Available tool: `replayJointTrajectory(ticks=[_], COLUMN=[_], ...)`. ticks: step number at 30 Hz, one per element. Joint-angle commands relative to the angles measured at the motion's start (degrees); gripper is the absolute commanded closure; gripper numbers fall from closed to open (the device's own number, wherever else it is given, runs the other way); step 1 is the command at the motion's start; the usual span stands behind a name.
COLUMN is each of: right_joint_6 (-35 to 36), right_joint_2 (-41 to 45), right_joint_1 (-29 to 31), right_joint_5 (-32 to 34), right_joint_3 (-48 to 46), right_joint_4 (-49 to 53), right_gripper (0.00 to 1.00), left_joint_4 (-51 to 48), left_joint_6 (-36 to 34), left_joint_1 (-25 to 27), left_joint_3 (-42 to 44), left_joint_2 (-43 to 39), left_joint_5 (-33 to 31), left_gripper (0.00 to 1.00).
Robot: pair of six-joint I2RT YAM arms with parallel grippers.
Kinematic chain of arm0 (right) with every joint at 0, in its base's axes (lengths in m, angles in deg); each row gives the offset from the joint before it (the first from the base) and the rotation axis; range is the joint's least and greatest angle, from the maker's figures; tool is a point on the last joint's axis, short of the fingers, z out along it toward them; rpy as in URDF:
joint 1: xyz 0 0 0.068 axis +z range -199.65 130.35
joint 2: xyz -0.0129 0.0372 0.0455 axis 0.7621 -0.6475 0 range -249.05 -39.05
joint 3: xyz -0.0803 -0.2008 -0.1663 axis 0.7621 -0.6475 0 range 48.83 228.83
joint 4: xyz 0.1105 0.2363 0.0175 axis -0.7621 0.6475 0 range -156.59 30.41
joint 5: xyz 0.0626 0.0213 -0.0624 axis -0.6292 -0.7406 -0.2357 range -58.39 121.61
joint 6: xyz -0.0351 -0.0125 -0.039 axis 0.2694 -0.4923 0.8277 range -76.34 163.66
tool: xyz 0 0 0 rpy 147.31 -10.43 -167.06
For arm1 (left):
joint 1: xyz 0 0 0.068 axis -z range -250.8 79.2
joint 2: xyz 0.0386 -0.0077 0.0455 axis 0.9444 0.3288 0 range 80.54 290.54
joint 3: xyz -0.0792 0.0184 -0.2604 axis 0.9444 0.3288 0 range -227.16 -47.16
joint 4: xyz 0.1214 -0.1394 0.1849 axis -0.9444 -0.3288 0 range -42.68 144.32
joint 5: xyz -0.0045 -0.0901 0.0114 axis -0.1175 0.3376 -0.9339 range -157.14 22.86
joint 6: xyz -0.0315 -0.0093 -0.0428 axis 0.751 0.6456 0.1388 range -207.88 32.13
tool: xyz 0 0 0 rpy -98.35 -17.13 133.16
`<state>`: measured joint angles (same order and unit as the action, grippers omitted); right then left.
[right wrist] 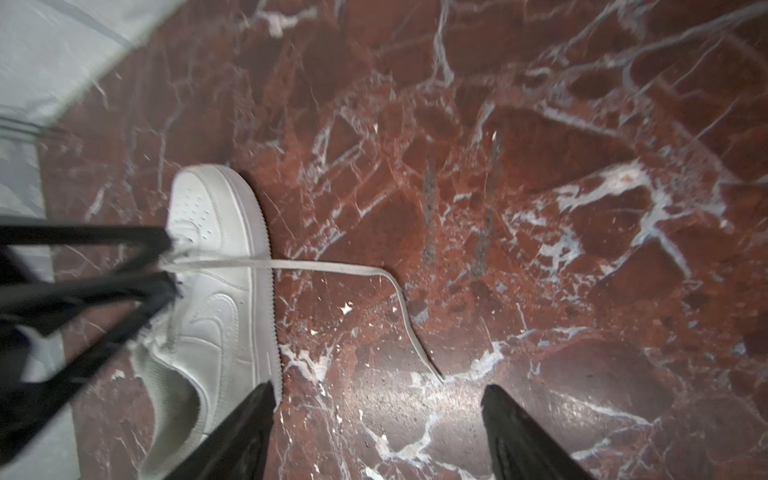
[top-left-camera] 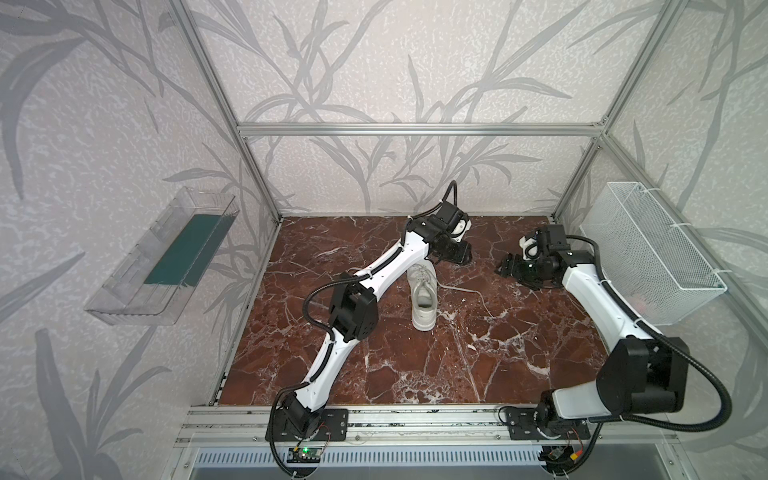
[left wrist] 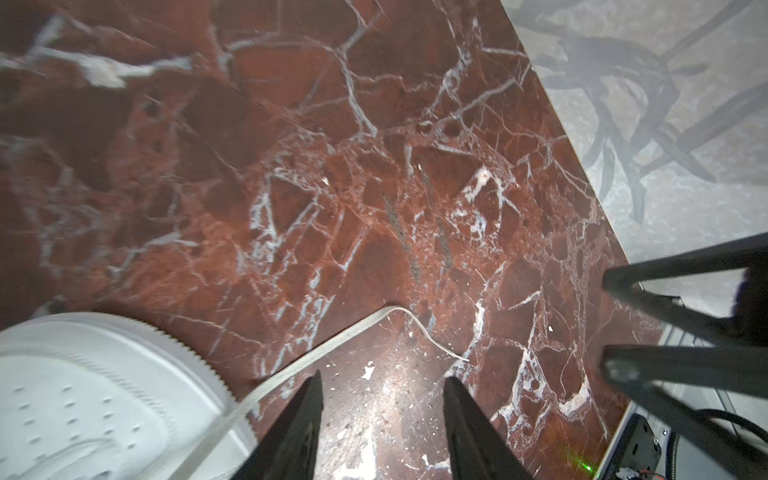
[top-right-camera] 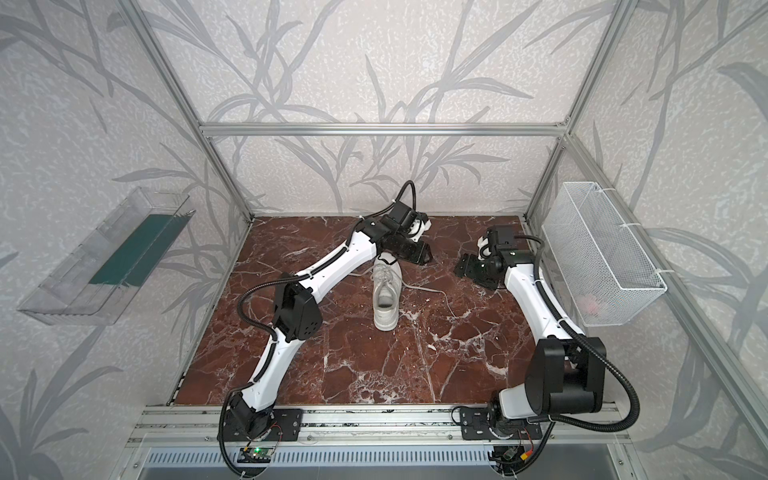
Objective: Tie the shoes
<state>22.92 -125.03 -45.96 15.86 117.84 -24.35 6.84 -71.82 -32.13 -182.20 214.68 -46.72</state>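
Note:
A white sneaker [top-left-camera: 424, 299] [top-right-camera: 386, 297] lies in the middle of the red marble table [top-left-camera: 415, 365], toe toward the back wall. One flat white lace [top-left-camera: 457, 288] [right wrist: 332, 266] trails loose to the shoe's right across the marble. My left gripper [top-left-camera: 465, 257] [left wrist: 384, 378] hovers by the toe [left wrist: 83, 395], open and holding nothing. The lace [left wrist: 332, 340] passes just outside one of its fingers. My right gripper [top-left-camera: 502, 270] [right wrist: 379, 388] hangs to the right of the shoe [right wrist: 216, 291], open wide over bare marble, near the lace's free end.
A white wire basket [top-left-camera: 652, 257] hangs on the right wall beside the right arm. On the left wall is a clear plastic tray [top-left-camera: 162, 257]. Aluminium frame posts stand at the table's back corners. The left arm's forearm crosses above the shoe's left side.

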Motion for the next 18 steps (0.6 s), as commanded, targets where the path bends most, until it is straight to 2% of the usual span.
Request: replayJointTrajectory(ticks=[1,9,18], right_joint_6=[3.73,5.83,5.70], right_joint_2=[-3.89,-10.95,-15.89], right_joint_1=[2.08,6.26,7.39], right_joint_5=[3.61,7.98,8.15], right_joint_3=[3.13,3.82,1.41], right_joint_4=[7.53,10.11,8.09], right_gripper=[0.26,0.41,0.57], left_joint_4=[-2.86,0.58,5.55], left_joint_6=[-2.04,-2.11,-0.52], left_joint_1=[-2.43,-6.96,-9.37], left_joint_3=[0.45,13.68,24.80], left_joint_2=[-6.38,-14.66,-20.69], left_joint_5=[-2.35,-1.98,-1.84], left_gripper=[0.50,0.50,0.50])
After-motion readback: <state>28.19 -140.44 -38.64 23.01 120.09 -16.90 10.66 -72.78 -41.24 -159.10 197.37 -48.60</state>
